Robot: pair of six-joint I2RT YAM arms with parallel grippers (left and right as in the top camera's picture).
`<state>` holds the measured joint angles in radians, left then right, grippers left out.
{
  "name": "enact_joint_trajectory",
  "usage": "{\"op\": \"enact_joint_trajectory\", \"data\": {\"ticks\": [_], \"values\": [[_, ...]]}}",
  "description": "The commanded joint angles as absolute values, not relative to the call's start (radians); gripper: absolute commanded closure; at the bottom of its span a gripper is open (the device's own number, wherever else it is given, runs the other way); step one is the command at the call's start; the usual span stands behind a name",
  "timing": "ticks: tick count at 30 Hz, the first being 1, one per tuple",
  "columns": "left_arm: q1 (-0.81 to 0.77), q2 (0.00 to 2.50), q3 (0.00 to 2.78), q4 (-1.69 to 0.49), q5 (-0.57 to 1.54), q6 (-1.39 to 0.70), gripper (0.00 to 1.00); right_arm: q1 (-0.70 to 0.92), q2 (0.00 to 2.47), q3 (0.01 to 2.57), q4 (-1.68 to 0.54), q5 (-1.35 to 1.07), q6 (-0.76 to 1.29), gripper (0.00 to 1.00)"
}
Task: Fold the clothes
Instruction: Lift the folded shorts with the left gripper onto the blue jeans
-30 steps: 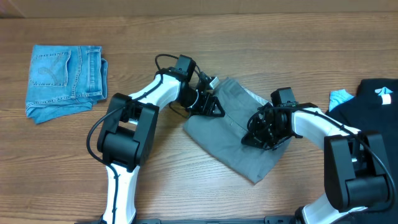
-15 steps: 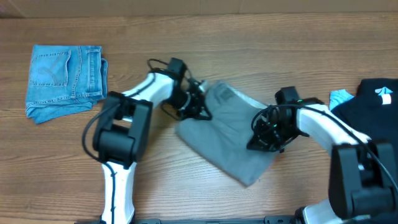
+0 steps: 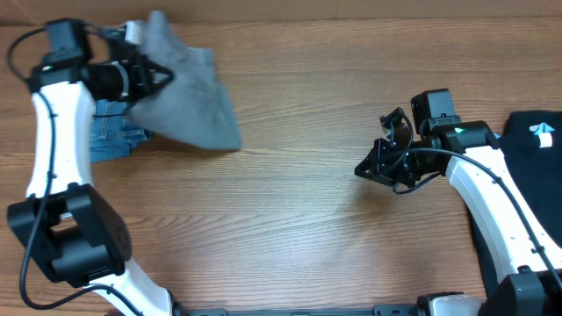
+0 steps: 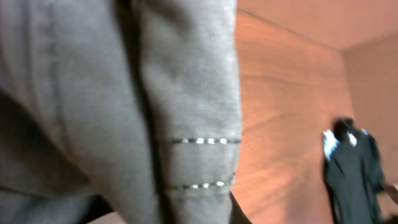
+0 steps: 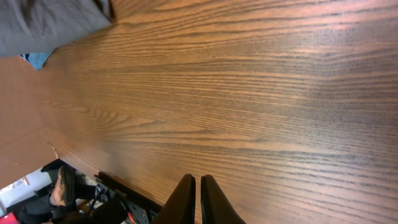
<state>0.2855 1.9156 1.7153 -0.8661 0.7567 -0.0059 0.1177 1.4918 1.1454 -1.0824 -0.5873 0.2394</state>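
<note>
The grey shorts (image 3: 189,96) hang folded from my left gripper (image 3: 156,75) at the far left back of the table, partly over the folded blue denim shorts (image 3: 110,136). The left gripper is shut on the grey shorts. In the left wrist view the grey cloth (image 4: 186,93) fills the left of the frame and hides the fingers. My right gripper (image 3: 363,170) is shut and empty, right of the table's middle, far from the shorts. In the right wrist view its fingers (image 5: 199,199) are together over bare wood, and the grey shorts (image 5: 50,25) show at the top left.
A black garment (image 3: 527,158) lies at the right edge of the table, also seen in the left wrist view (image 4: 351,174). The wooden table (image 3: 290,219) stretches between the two arms. A wall runs along the table's back edge.
My left gripper has carried the grey shorts from the table's middle to the far left back, over the denim shorts. My right gripper has let go of the shorts and drawn back, shut.
</note>
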Motion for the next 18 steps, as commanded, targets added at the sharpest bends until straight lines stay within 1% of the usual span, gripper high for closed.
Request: {"op": "enact_joint_trajectory", "data": {"ticks": [1, 3, 5, 10, 13, 18], "values": [[0.397, 1.937, 1.727, -0.826, 0.72, 0.087, 0.96, 0.115, 1.488, 1.159, -1.095, -0.586, 0.258, 0.92], [0.455, 1.963, 1.727, -0.784, 0.674, 0.146, 0.96, 0.115, 1.488, 1.159, -1.103, -0.59, 0.27, 0.92], [0.496, 1.989, 1.727, -0.738, 0.606, 0.161, 0.96, 0.115, 1.488, 1.159, -1.115, -0.59, 0.276, 0.92], [0.575, 2.014, 1.727, -0.636, 0.588, 0.179, 0.96, 0.115, 1.488, 1.159, -1.121, -0.59, 0.311, 0.92], [0.61, 2.014, 1.731, -0.58, 0.606, 0.177, 0.96, 0.115, 1.488, 1.159, -1.118, -0.59, 0.331, 0.93], [0.654, 2.014, 1.802, -0.56, 0.731, 0.148, 0.96, 0.118, 1.488, 1.159, -1.117, -0.59, 0.354, 0.93]]}}
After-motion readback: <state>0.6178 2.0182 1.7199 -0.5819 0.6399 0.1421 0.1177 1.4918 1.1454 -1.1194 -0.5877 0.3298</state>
